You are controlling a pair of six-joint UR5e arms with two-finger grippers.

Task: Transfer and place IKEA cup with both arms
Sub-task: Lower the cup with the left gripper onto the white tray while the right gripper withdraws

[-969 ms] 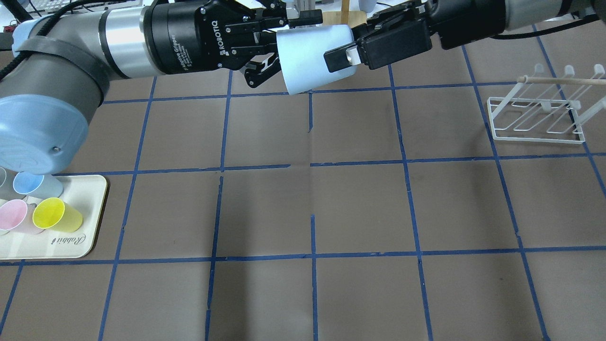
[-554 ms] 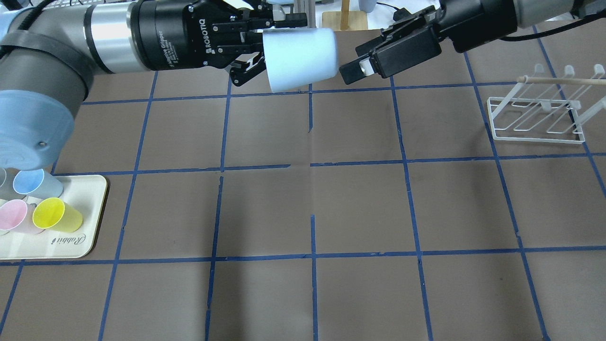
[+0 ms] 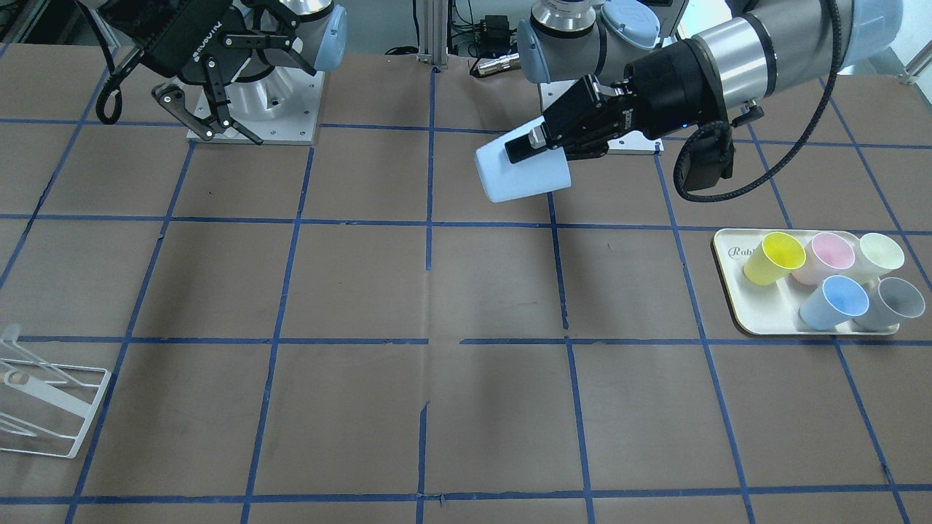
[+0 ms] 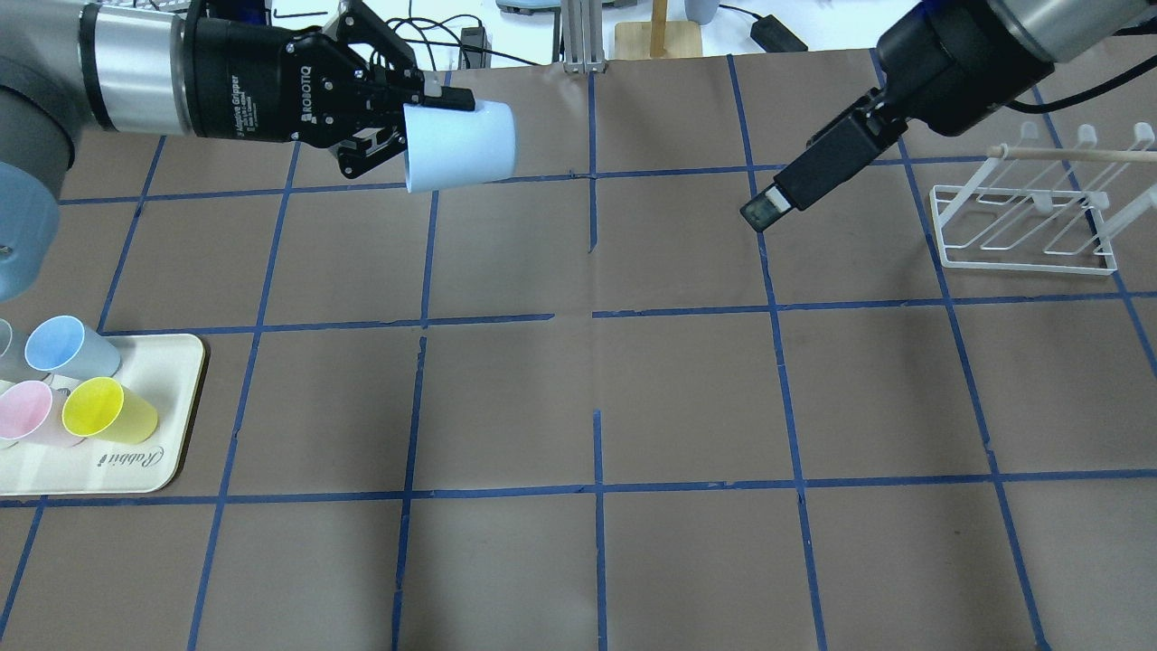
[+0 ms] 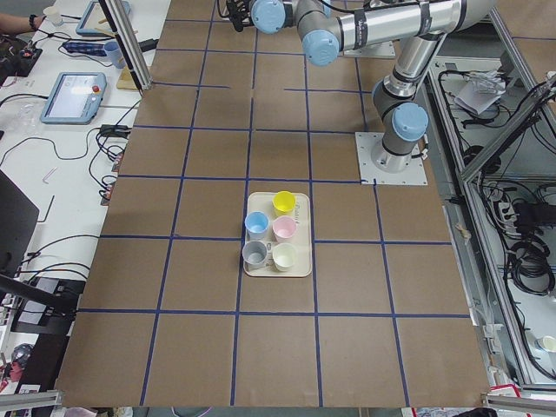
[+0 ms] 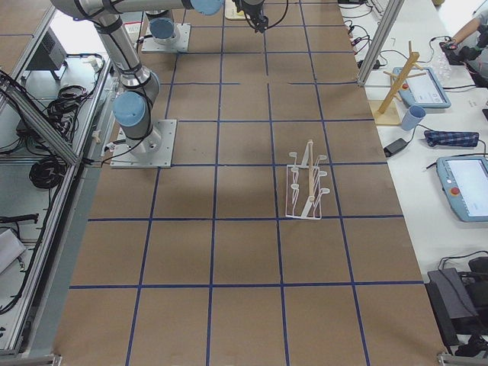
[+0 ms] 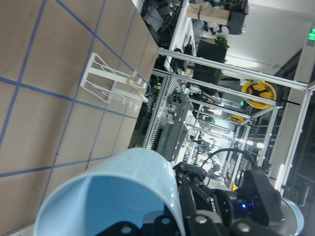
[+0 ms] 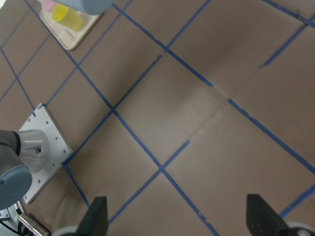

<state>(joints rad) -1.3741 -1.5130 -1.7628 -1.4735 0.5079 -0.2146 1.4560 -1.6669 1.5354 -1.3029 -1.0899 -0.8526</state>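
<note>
- The left pincer is clamped on the rim wall of the pale blue cup.
- The cup lies on its side in the air. Its mouth faces the pincer and its base points towards the other arm.
- It hangs over the middle part of the brown worktop, on the robot's left of the centre line of blue tape.
- The right pincer has its fingers spread wide apart and holds nothing.
- It points down at the worktop, well apart from the cup.
- A cream tray sits at the left edge of the worktop, nearer the robot.
- On the tray stand a yellow cup, a pink cup, a cream cup, a second blue cup and a grey cup, all with their mouths up.
- A white wire rack stands at the right edge of the worktop, beyond the right pincer.
</note>
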